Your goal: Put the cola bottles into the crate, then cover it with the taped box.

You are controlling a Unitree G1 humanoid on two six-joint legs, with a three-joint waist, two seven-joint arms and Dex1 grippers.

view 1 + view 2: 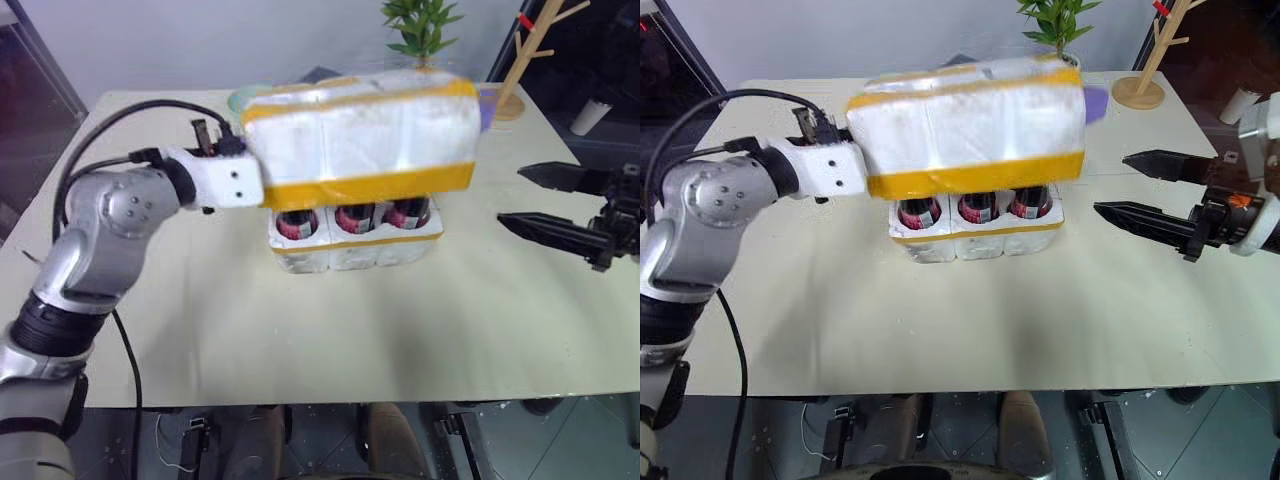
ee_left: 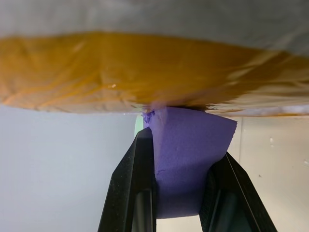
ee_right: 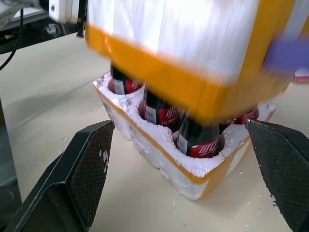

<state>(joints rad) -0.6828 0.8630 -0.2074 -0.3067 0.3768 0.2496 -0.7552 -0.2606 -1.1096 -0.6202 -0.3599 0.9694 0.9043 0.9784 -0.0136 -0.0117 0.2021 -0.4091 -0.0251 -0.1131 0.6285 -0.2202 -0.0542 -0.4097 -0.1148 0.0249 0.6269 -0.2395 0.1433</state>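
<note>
Your left gripper (image 2: 178, 193) is clamped on the box's (image 1: 360, 135) purple tab (image 2: 186, 159) — over the bottled crate (image 1: 350, 250); right gripper (image 1: 1140, 190) gapes, empty.

An office-like test room: a bare beige table (image 1: 300, 340) against a plain grey wall, a potted plant (image 1: 422, 28), a wooden coat stand (image 1: 528, 55), and loose cables underneath.

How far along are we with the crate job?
Done: cola bottles stand in the crate.
In hand: the left end effector, shut on a purple tab, holds the taped box above the bottles.
Left: lowering the box onto the crate. The right end effector waits open beside it.
</note>
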